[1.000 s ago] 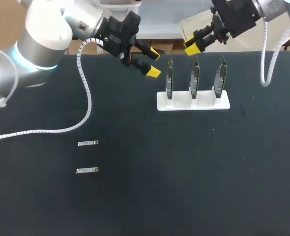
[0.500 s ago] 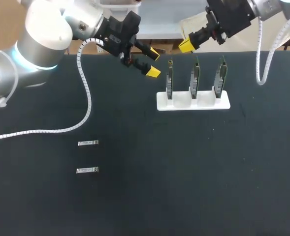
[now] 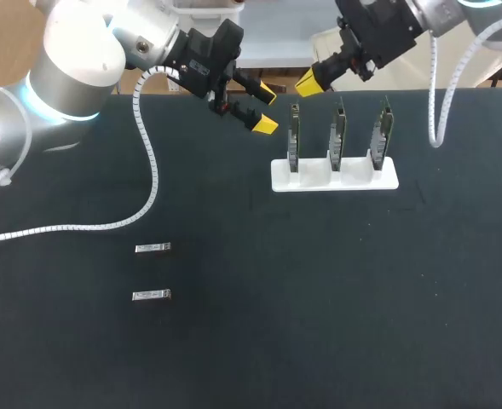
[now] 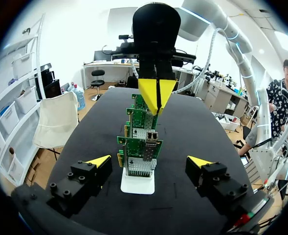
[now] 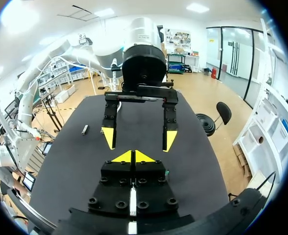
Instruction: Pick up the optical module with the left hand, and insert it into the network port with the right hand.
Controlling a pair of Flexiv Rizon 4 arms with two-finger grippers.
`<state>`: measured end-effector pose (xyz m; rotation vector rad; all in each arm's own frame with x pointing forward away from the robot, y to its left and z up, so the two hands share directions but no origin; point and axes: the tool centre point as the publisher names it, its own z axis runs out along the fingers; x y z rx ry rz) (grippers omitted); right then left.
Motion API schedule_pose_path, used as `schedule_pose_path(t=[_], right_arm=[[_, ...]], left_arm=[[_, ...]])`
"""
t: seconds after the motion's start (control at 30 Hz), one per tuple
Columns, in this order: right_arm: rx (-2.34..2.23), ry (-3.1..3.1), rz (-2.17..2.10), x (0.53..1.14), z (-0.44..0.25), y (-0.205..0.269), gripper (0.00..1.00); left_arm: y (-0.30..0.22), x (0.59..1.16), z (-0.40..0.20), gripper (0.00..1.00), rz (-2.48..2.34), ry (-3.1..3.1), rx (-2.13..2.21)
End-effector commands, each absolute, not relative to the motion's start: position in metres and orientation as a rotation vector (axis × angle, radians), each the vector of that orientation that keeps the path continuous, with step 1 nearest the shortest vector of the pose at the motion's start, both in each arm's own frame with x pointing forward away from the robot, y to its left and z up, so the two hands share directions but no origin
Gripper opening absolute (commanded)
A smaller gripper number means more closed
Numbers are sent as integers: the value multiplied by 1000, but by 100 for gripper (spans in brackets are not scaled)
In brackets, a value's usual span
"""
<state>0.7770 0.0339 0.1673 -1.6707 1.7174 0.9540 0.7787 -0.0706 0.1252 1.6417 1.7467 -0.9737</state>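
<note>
right gripper (image 5: 132, 156) closed; left gripper (image 5: 139, 138) ahead

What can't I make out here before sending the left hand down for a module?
- Optical modules: head view, too small to tell one end from the other; the left wrist view does not show them.
- Rear cards, their ports: left wrist view, hidden behind the front card and the right hand.
- Card faces: head view, seen edge-on from above.

A black table (image 3: 319, 324) bears a white rack (image 3: 334, 175) and two small, seemingly metal modules (image 3: 152, 248) (image 3: 151, 295).
</note>
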Motion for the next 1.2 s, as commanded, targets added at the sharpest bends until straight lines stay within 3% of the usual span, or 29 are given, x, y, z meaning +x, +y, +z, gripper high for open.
schedule_pose_path(t=[0.03,1.2], right_arm=[[-1680,1722,966,784,163,39,0],[-1686,1787,984,779,143,42,0]], left_arm=[[-71,781,125,100,-975,1748,1646],[-71,781,125,100,-975,1748,1646]])
